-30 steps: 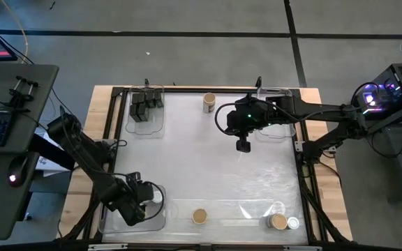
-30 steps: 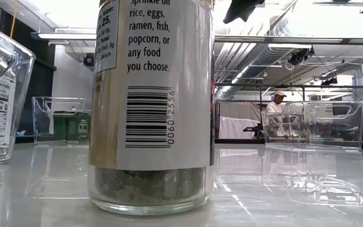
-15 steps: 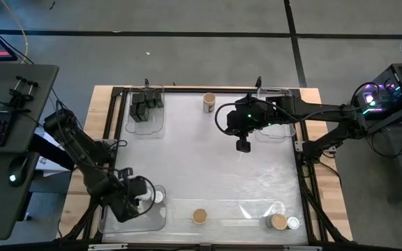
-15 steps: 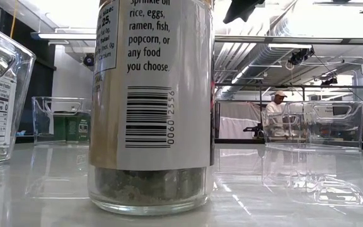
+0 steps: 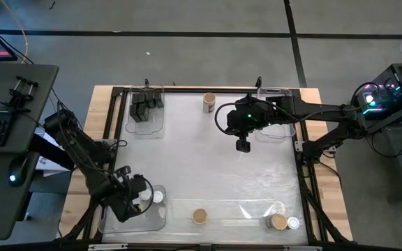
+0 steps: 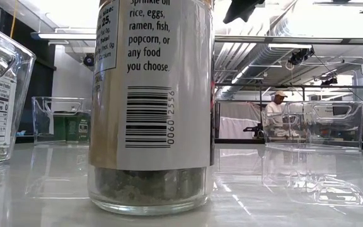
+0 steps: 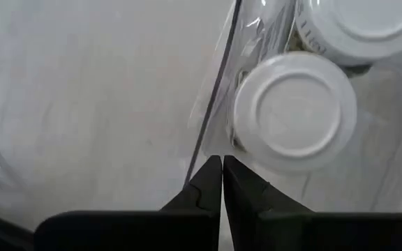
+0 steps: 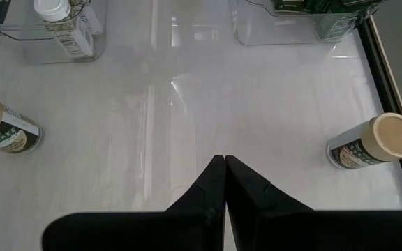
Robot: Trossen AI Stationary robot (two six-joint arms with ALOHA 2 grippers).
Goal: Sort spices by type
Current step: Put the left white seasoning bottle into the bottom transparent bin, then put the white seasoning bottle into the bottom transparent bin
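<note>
**Left end effector shut over the white-lid bin, three tan jars waiting**

At the far left of the tabletop (image 5: 208,160), the left end effector (image 5: 132,201) hangs over the near-left clear bin (image 5: 160,222), its fingers pressed together with nothing between them. Directly beyond its tips stand two white-topped jars (image 7: 295,111), one just inside the bin wall. That bin seems to be the collecting spot for white lids, so the empty, shut fingers suggest a jar has been set down there.

Up at the far-left corner, another clear bin (image 5: 160,129) holds the black boxy containers (image 5: 146,104), grouped by kind.

Moving right, one tan-topped jar (image 5: 199,216) stands at the near edge and a second (image 5: 209,102) at the far edge, both loose on the tabletop. The right end effector (image 5: 243,146) waits above the middle, fingers shut and empty. A third clear bin (image 5: 274,134) sits just beside it, probably meant for the tan lids.

At the near-right corner a third tan-topped jar (image 5: 278,222) stands touching or just beside a small white lid (image 5: 293,223).
</note>
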